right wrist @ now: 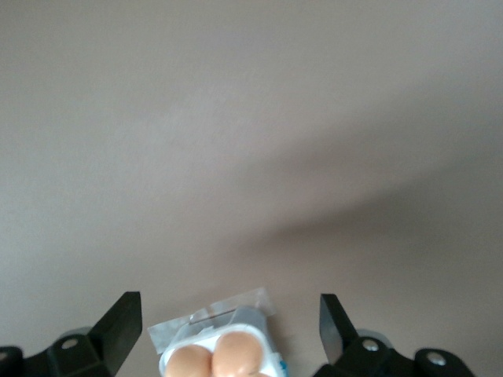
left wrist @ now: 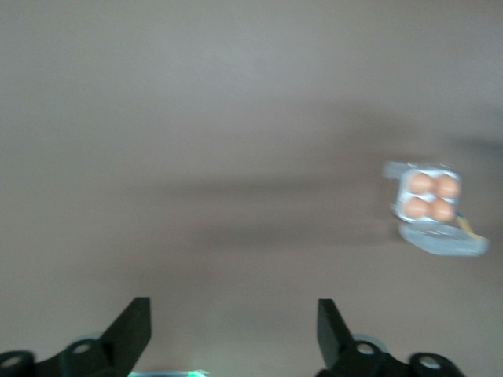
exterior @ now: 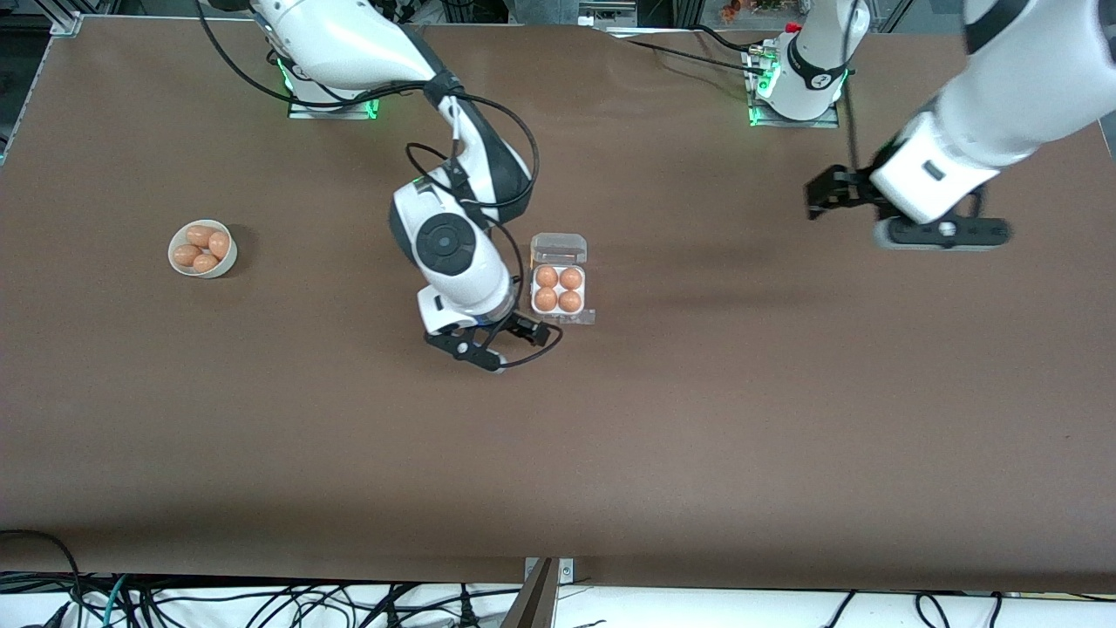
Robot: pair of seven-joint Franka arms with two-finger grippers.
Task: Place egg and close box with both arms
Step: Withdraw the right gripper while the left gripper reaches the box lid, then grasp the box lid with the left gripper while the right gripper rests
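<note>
The box [exterior: 559, 250] lies open in the middle of the table, its clear lid folded back toward the robots' bases. Four brown eggs [exterior: 558, 289] fill its cells. My right gripper [exterior: 503, 343] is open and empty, over the table just beside the box's edge. In the right wrist view the box [right wrist: 211, 322] and two of its eggs [right wrist: 224, 358] show between the open fingers [right wrist: 118, 323]. My left gripper [exterior: 826, 194] is open and empty, high over bare table toward the left arm's end. The left wrist view shows the box [left wrist: 442, 241] far off.
A round white bowl [exterior: 177, 265] with several brown eggs stands toward the right arm's end of the table. The brown tabletop [exterior: 697, 419] stretches wide around the box.
</note>
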